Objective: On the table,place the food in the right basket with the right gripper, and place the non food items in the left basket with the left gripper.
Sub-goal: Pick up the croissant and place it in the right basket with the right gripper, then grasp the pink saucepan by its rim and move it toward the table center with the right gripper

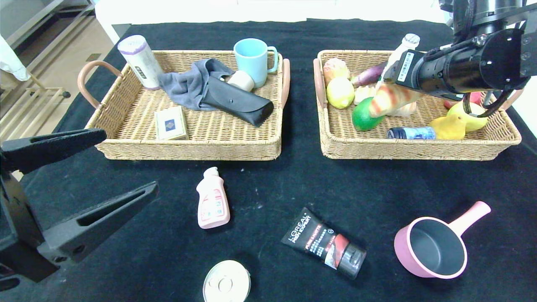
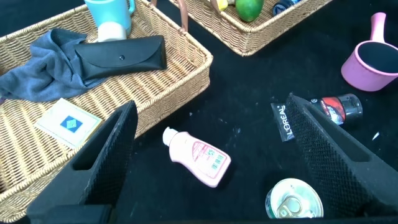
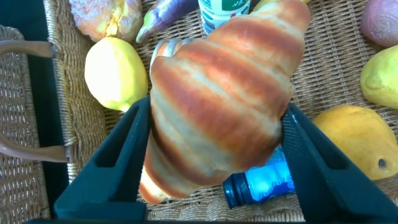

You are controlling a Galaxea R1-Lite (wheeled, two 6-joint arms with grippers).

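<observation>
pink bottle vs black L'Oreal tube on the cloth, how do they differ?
The pink bottle is pale pink with a white cap; the L'Oreal tube is black with a red band and a dark cap. The bottle's cap points toward the baskets, while the tube lies diagonally, cap toward the robot. The bottle is nearer the left basket. Both lie flat on the black cloth, outside the baskets.

The croissant (image 3: 224, 106) hides part of the blue bottle (image 3: 261, 183) beneath it in the right wrist view. The tin can (image 1: 226, 283) runs off the picture's lower edge. The black tube's (image 1: 323, 243) small print is unreadable.
</observation>
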